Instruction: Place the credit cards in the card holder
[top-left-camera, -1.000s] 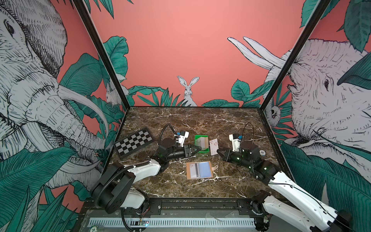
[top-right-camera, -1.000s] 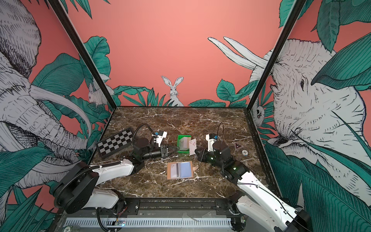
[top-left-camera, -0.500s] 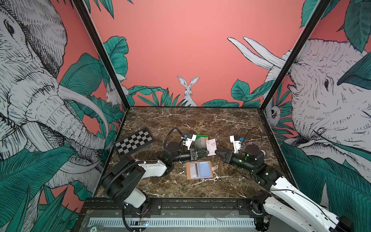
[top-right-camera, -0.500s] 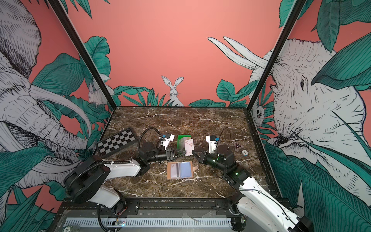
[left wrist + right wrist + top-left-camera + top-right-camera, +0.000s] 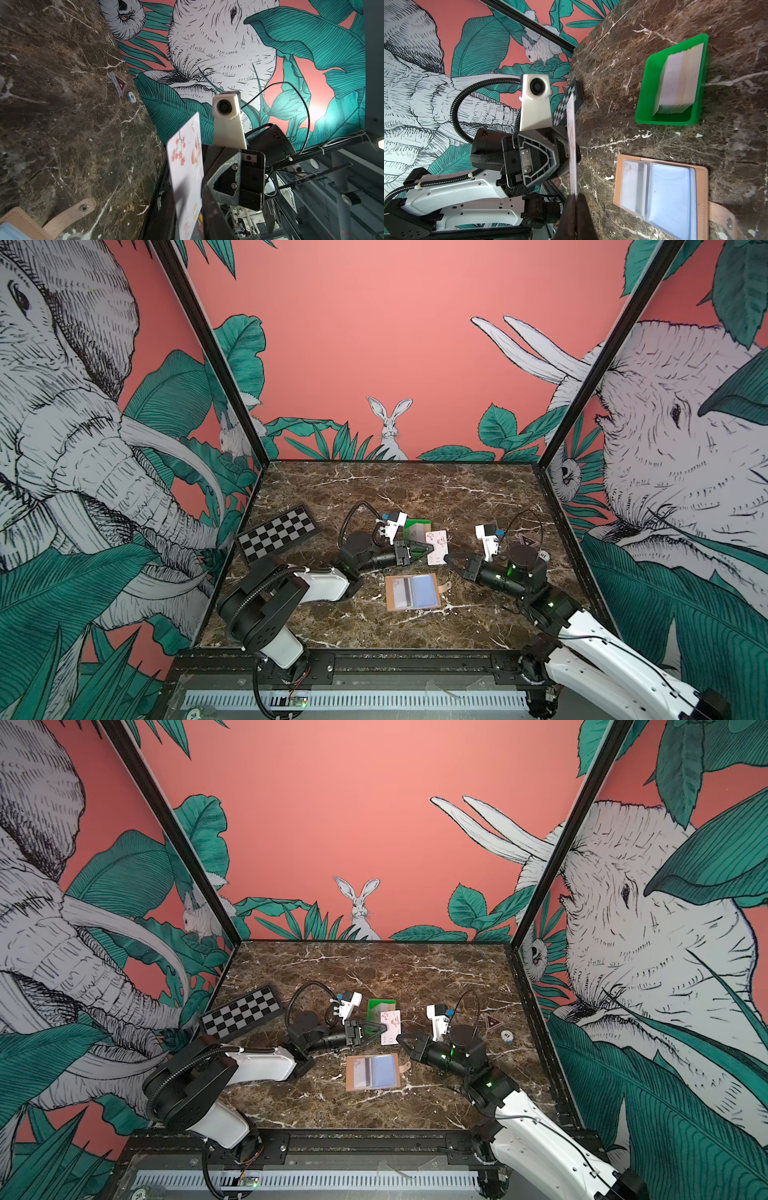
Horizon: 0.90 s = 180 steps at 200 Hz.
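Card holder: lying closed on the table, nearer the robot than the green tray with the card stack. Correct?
Not closed: the card holder lies open, clear sleeves up, strap unsnapped, as the right wrist view shows. Rest holds: on the table, nearer the robot than the green tray with the card stack.

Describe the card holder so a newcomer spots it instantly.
On the brown marble table, look mid-width, toward the front rail. The card holder lies open and flat: tan cover, bluish clear sleeves, snap strap, unlike the green tray of stacked cards farther back.
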Motion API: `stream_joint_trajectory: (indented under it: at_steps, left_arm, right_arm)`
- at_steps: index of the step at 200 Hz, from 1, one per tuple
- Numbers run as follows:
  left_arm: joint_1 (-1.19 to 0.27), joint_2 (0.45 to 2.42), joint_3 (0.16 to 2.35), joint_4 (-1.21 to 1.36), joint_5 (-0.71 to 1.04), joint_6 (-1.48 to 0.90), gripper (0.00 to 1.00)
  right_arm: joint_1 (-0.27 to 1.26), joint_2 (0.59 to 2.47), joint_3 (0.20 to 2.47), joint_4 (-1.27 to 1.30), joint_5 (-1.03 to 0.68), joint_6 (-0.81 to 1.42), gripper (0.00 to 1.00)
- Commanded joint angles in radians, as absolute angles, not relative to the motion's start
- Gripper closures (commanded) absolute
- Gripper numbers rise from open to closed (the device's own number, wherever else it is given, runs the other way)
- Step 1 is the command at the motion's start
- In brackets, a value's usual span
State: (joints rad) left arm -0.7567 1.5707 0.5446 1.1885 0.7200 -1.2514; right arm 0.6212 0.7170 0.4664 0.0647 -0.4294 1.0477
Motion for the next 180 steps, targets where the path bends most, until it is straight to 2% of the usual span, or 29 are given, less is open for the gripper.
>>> stream_joint_trajectory:
  at_steps: [1, 36, 64, 100, 141, 180]
  left_arm:
    - [-0.760, 1.572, 0.563, 1.250, 0.731, -1.262, 0.82]
    - [-0.760, 1.564, 0.540, 1.212, 0.718, -1.231, 0.91]
    - [-0.759, 1.502, 0.517, 1.008, 0.683, -1.129, 0.96]
    - [-0.757, 1.378, 0.482, 0.723, 0.579, -1.005, 0.97]
    - [-0.757, 1.302, 0.403, 0.671, 0.531, -0.994, 0.96]
    - [-0.757, 1.245, 0.346, 0.607, 0.477, -0.976, 0.96]
  right_arm:
    - [0.626, 0.716, 0.471, 0.071, -0.414, 1.042, 1.00]
    - [0.626, 0.733, 0.498, 0.010, -0.391, 1.005, 0.98]
    - [0.627, 0.762, 0.540, -0.099, -0.371, 0.929, 0.93]
    - [0.679, 0.825, 0.562, -0.200, -0.270, 0.859, 0.91]
    - [0.770, 0.932, 0.586, -0.272, -0.122, 0.801, 0.91]
    - [0.792, 0.988, 0.583, -0.293, -0.049, 0.775, 0.91]
